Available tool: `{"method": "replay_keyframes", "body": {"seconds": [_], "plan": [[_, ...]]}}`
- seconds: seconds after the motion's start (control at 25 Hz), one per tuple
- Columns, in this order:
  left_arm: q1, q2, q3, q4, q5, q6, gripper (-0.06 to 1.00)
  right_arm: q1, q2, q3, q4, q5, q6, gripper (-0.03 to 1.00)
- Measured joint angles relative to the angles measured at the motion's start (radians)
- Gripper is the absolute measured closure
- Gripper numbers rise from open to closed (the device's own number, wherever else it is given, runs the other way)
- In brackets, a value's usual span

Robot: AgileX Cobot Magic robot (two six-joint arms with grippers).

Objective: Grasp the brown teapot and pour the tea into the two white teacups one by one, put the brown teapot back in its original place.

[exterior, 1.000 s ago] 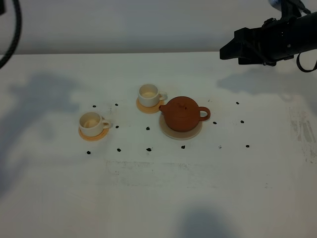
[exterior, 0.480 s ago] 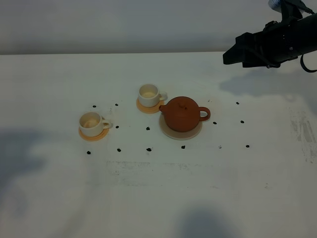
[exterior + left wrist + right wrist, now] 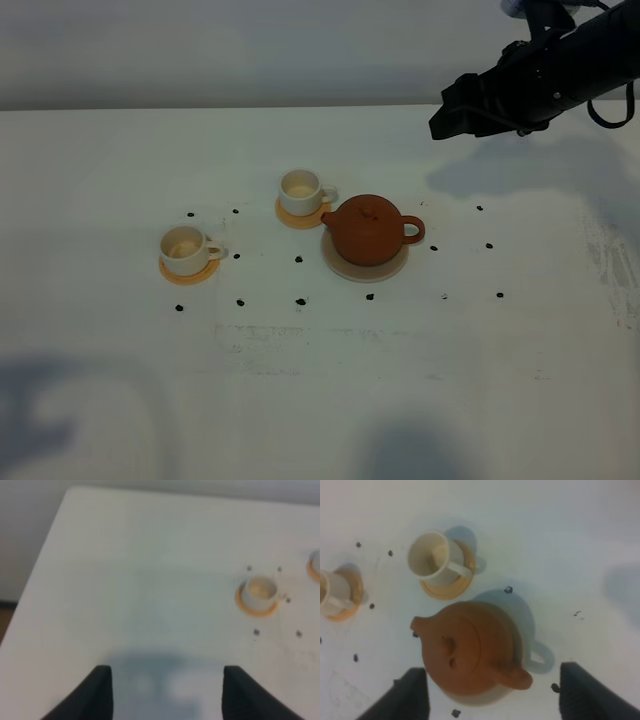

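The brown teapot (image 3: 367, 230) is seen upright on the beige disc (image 3: 366, 273), near the middle of the white counter (image 3: 320, 400). Its lid is on. Its spout is turned towards the two white teacups and its loop handle away from them.

The nearer cup (image 3: 299, 187) is set just beside the teapot's spout on an orange-tan coaster (image 3: 293, 218), with its handle turned towards the teapot. The farther cup (image 3: 183, 245) is placed well apart from the teapot on the same spout side, on a coaster of its own (image 3: 188, 275). Small dark specks (image 3: 299, 259) are scattered over the counter around the teapot.

The right tool (image 3: 494, 672) is held in the air well to the right of the teapot and is not touching it. It is released: its dark fingers (image 3: 415, 695) are spread wide, and nothing is gripped.

The left tool (image 3: 167, 675) is likewise released, with nothing between its parted fingers. It is held over bare counter far from the teapot, beyond the farther cup.
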Motion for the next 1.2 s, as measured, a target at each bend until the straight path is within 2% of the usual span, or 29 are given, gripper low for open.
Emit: {"method": "replay_keyframes", "body": {"seconds": [0.24, 0.52, 0.76, 1.2], "plan": [[0.0, -0.163, 0.148, 0.004, 0.078, -0.044, 0.45, 0.03, 0.0, 0.0, -0.038, -0.004, 0.018, 0.43], [0.0, -0.322, 0.319, -0.005, 0.023, -0.045, 0.45, 0.072, 0.0, 0.0, -0.125, -0.052, 0.059, 0.43], [0.0, -0.347, 0.362, -0.005, -0.03, 0.002, 0.45, 0.087, 0.002, 0.0, -0.176, -0.078, 0.094, 0.43], [0.0, -0.352, 0.37, -0.005, -0.048, 0.006, 0.45, 0.087, 0.053, -0.003, -0.202, -0.129, 0.097, 0.43]]}}
